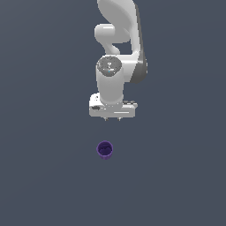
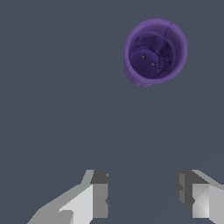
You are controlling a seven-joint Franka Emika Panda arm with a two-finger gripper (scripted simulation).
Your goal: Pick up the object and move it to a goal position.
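Fingertips (image 2: 99, 194) sit closest to my wrist camera, spread apart with nothing between them, so the gripper (image 2: 146, 197) is empty. Ahead of the hand, well clear of it, the purple cup (image 2: 155, 51) stands upright on the floor (image 2: 52, 109) (hollow top facing up). I'm at the approach step, I reckon; next I centre over the cup, then descend.

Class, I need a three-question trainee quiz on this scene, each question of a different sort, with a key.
1. True or false: the pincer holds the cup.
2. The cup's hollow opening faces: A) up B) down C) sideways.
3. Fill in: the pincer's fingers stand ____, with a gap between them.

Key: 1 false; 2 A; 3 open
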